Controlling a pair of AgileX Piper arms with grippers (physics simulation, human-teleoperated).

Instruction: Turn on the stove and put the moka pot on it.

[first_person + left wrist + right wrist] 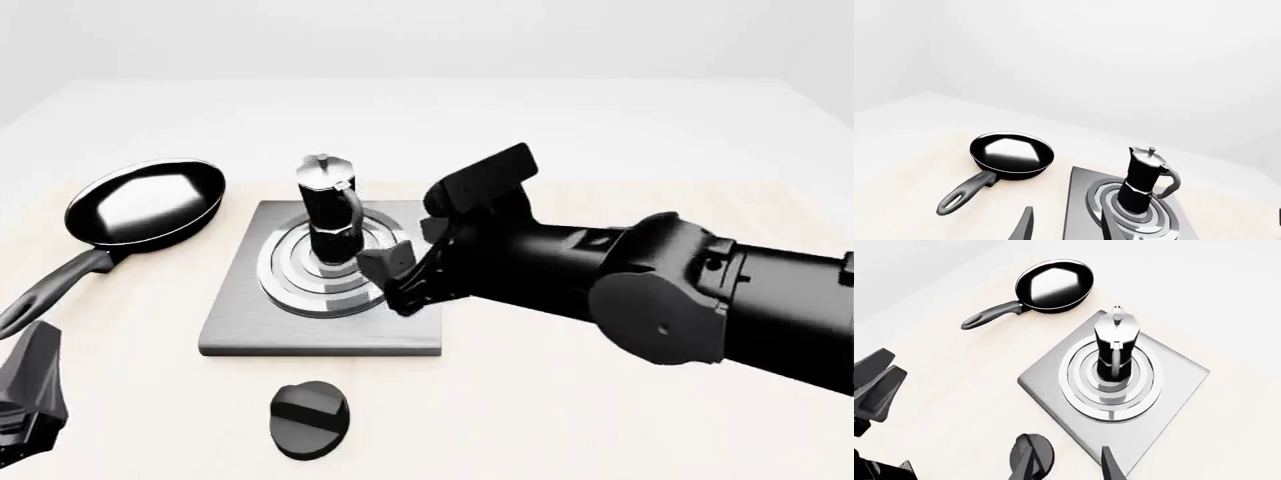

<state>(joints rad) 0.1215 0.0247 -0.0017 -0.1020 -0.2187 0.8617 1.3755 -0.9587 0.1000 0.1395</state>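
Observation:
The moka pot stands upright on the ring burner of the grey stove slab. The black round knob lies on the table in front of the slab. My right gripper is open and empty, hovering over the slab's right part, just right of the pot and apart from it. My left gripper is low at the near left, open and empty. The pot also shows in the left wrist view and the right wrist view. The right wrist view also shows the knob between the fingers.
A black frying pan lies left of the stove with its handle pointing toward the near left. It also shows in the left wrist view and the right wrist view. The left arm shows in the right wrist view.

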